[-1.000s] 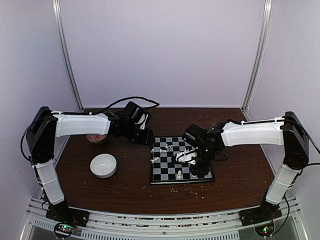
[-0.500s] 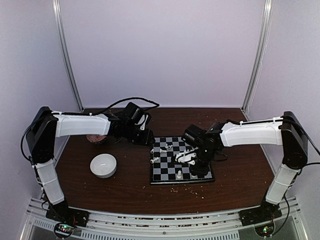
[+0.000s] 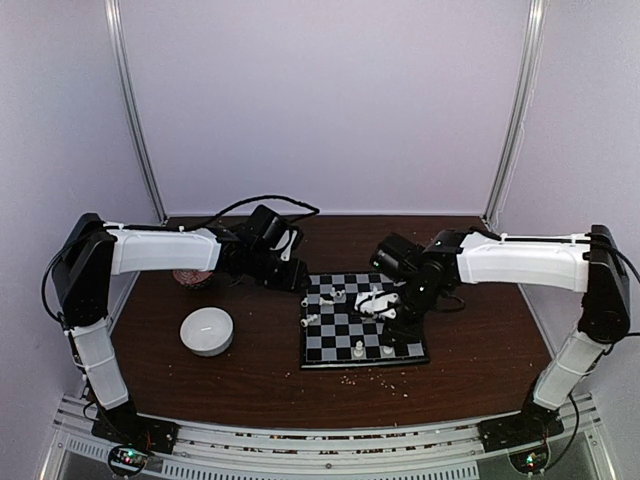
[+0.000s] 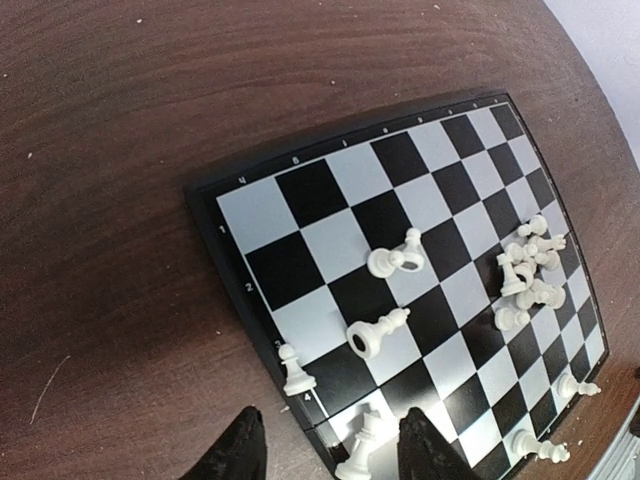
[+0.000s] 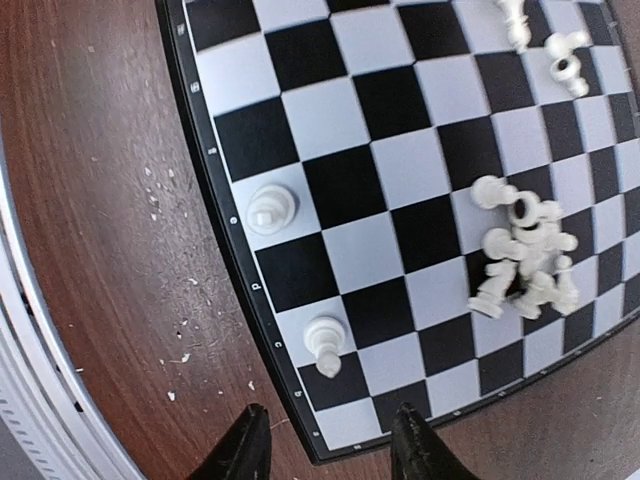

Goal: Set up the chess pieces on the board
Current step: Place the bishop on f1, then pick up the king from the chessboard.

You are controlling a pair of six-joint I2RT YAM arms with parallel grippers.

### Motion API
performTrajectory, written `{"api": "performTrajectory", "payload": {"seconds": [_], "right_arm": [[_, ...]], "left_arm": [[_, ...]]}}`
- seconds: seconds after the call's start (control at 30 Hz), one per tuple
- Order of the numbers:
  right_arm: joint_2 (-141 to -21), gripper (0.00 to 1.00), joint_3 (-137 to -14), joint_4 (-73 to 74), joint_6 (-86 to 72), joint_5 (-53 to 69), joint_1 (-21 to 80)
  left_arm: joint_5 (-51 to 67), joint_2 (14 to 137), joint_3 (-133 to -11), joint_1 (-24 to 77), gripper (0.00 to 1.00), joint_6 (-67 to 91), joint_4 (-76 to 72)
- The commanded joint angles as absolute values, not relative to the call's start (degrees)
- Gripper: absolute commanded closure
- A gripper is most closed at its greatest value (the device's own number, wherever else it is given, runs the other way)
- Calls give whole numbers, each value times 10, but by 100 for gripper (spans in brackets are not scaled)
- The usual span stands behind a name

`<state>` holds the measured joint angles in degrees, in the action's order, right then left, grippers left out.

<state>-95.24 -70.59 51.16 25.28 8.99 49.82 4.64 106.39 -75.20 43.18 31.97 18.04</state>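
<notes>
Currently the board [image 3: 362, 322] lies on the table [image 3: 250, 385], right gripper [image 5: 328, 445] over its right side and left gripper [image 4: 325, 452] over its far-left corner, both half-parted, holding nothing. Most chess pieces [image 5: 525, 250] sit heaped or toppled on it, few standing; next probably means pinching one from the heap and standing it upright.

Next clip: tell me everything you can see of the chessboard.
The chessboard is small and square, with black and pale grey checks, a thin black rim and tiny white coordinate marks. It lies flat on the dark wooden table. White chess pieces rest on it: some upright, a few toppled, several heaped.
</notes>
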Motion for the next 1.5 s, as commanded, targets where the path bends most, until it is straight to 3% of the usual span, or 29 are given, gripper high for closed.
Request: {"api": "performTrajectory", "payload": {"seconds": [0.0, 0.37, 0.57, 0.9, 1.47], "right_arm": [[-888, 57, -755, 560, 257, 112, 465], [-840, 59, -714, 484, 210, 236, 320], [-839, 59, -686, 463, 218, 235, 314], [-839, 59, -679, 460, 217, 247, 315], [-840, 59, -673, 457, 217, 251, 314]], "left_arm": [[76, 1037, -745, 429, 54, 272, 171], [107, 1023, -759, 450, 54, 120, 293], [82, 1056, -776, 479, 59, 63, 337], [42, 1122, -836, 502, 53, 51, 376], [14, 1181, -881, 502, 67, 47, 406]]}}
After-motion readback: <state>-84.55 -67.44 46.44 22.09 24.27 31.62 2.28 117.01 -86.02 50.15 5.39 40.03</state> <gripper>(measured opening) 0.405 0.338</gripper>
